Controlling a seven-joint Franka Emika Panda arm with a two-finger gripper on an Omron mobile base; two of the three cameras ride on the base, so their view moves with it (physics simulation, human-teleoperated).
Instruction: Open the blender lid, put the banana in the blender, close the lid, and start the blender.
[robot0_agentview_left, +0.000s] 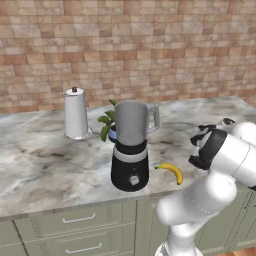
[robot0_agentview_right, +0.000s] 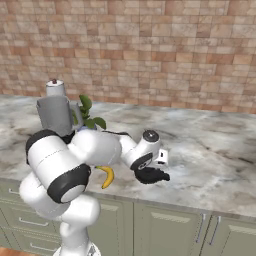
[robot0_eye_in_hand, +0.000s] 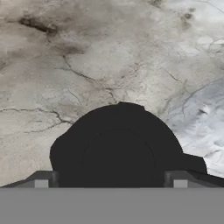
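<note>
The blender (robot0_agentview_left: 131, 150) stands near the front edge of the worktop (robot0_agentview_left: 45, 165), its grey jar open at the top. It looks top-heavy on its black base, so it is best left where it is and only fed from above. Behind it are a white roll (robot0_agentview_left: 75, 114) and a small leafy plant (robot0_agentview_left: 107, 125).

Just right of the base lies the banana (robot0_agentview_left: 171, 171), flat on the marble near the edge. It is probably light, soft enough to bruise and slick-skinned; a gentle hold across its thick middle seems safest, since the curved ends would slip.

Further right, the blender lid (robot0_eye_in_hand: 120, 146) sits flat on the worktop, well apart from the jar. It looks rigid and light, and its raised central knob is the natural place to take it. The gripper (robot0_agentview_right: 151, 175) hovers directly over it with jaws spread wide on either side, holding nothing.

The marble is smooth and level, backed by a brick wall (robot0_agentview_left: 150, 45), with green drawers (robot0_agentview_left: 80, 225) below.
</note>
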